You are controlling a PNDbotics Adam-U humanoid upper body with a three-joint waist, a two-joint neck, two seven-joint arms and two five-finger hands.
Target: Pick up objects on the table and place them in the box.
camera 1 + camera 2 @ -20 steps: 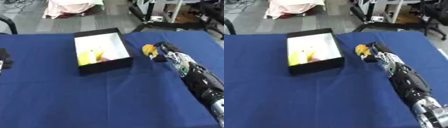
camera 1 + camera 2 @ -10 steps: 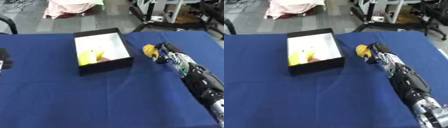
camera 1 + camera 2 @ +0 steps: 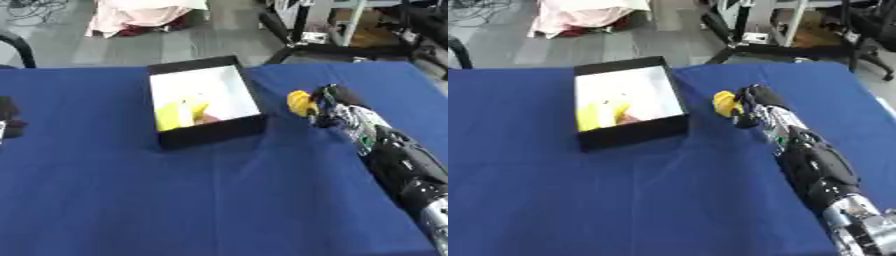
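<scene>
A small yellow object (image 3: 300, 102) with a rounded shape is seen on the blue cloth of the table (image 3: 201, 200), just right of the box (image 3: 203, 107). It is grasped by the right hand (image 3: 328, 106), whose dark fingers are curled against its right side. The right arm, black with silver joints, is stretched across the table from the near right corner toward the far left, lying low over the cloth. The box is rectangular, black outside and white inside, with stiff upright walls; yellow items (image 3: 179, 113) and something pinkish are held in its near end. A dark part, possibly the left hand (image 3: 9, 120), is seen at the left edge; its fingers cannot be made out.
</scene>
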